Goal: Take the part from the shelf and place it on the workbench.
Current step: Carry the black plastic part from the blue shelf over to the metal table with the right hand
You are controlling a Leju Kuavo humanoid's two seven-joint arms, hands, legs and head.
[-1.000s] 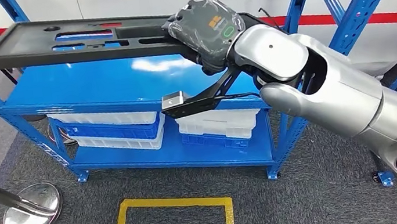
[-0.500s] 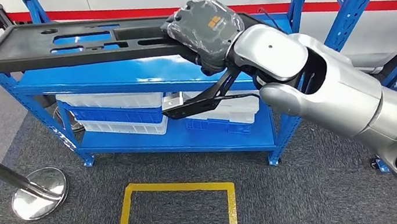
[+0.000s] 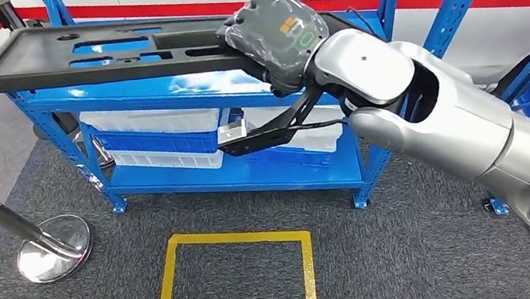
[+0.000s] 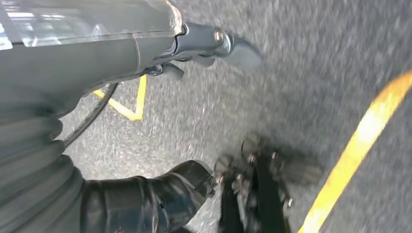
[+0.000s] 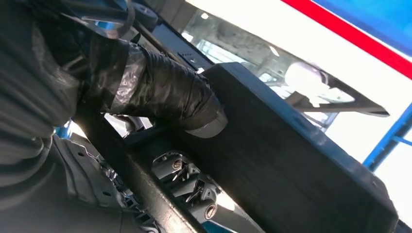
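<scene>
The part (image 3: 108, 54) is a long flat black tray-like panel with several cut-outs. My right hand (image 3: 273, 35), wrapped in a dark cover, grips its near right end and holds it level, over the front of the blue shelf's (image 3: 183, 89) top deck. In the right wrist view the thumb (image 5: 165, 92) presses on the part's (image 5: 291, 160) underside with fingers on top. My left hand (image 4: 145, 48) hangs over the grey carpet with nothing in it, fingers apart.
White and blue bins (image 3: 158, 133) sit on the shelf's lower levels. A metal stanchion post with a round base (image 3: 52, 246) stands at the left. A yellow taped square (image 3: 232, 240) marks the carpet in front. Blue uprights (image 3: 461, 5) rise at the right.
The whole picture has shifted: the camera has drawn back, and the shelf sits farther away. The part stays in my right hand and now covers more of the top deck.
</scene>
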